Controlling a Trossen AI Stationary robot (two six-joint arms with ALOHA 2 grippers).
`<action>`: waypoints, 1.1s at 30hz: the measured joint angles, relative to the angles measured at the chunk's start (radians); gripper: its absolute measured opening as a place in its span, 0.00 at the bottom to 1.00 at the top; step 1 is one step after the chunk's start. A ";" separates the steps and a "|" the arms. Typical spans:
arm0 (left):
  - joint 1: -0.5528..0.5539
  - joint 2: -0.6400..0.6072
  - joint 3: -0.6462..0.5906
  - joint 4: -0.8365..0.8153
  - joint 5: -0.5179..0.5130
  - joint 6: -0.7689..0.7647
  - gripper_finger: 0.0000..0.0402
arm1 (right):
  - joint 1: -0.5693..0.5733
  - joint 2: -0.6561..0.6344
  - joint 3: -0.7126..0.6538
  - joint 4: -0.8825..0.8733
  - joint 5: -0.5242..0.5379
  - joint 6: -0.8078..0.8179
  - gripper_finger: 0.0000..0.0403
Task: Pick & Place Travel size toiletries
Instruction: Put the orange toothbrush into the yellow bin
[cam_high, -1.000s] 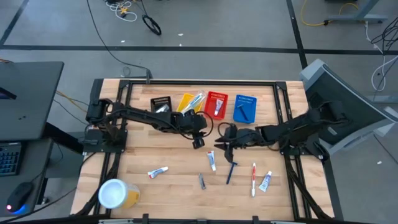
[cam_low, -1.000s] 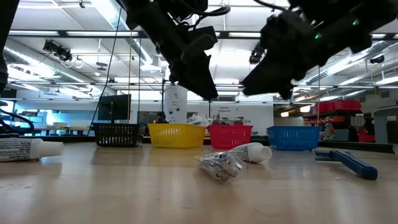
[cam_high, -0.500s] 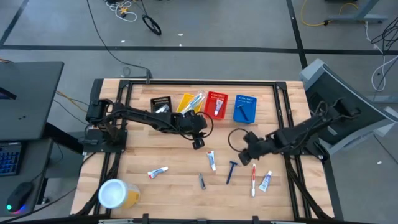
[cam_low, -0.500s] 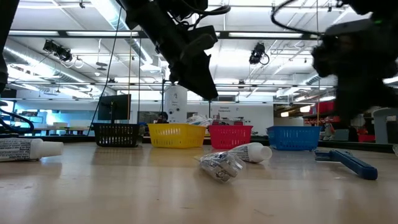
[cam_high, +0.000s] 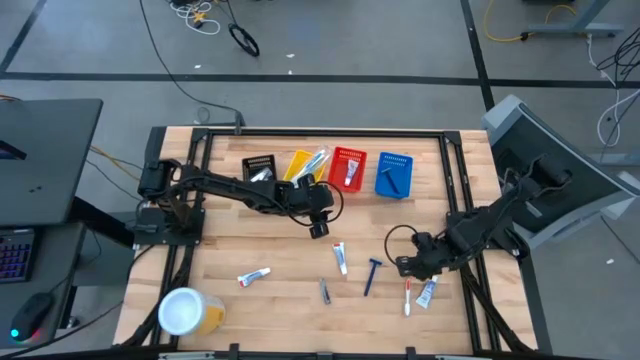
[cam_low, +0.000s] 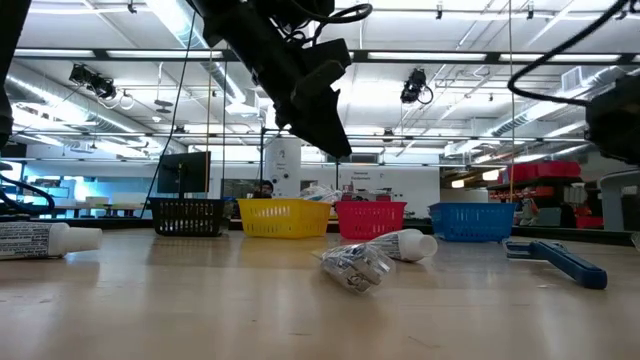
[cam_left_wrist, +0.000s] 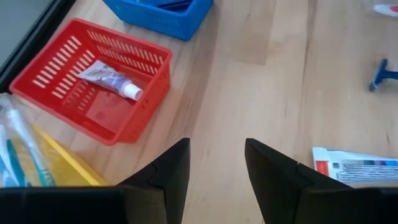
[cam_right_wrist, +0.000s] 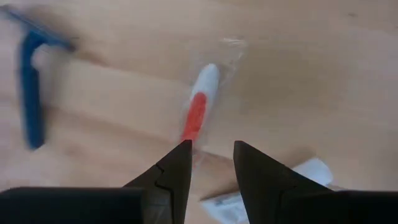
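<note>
- Right gripper (cam_high: 403, 268) above wrapped red-white toothbrush (cam_right_wrist: 200, 109) (blue razor (cam_high: 372, 274) nearby), fingers spread, empty.
- Left gripper (cam_high: 319, 229) near red basket (cam_left_wrist: 56, 68), fingers apart, empty.

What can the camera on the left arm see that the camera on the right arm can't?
Only the left wrist view shows the red basket with a small white tube lying inside it, a corner of the blue basket, and the empty left hand, open.

Both wrist views show the red and white toothbrush in its clear wrapper, right ahead of the open right hand.

Both show the bare wooden table and the blue razor, which only peeks in at the edge of the left wrist view.
</note>
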 joint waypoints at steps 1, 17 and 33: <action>0.000 0.000 0.000 0.000 -0.002 0.000 0.40 | 0.003 0.015 0.000 0.006 0.004 0.007 0.32; 0.000 0.000 0.000 0.002 -0.002 0.022 0.40 | -0.058 0.087 -0.010 0.074 0.085 -0.014 0.32; 0.000 0.000 0.000 0.003 -0.002 0.022 0.40 | -0.103 0.083 -0.075 0.118 0.056 -0.234 0.08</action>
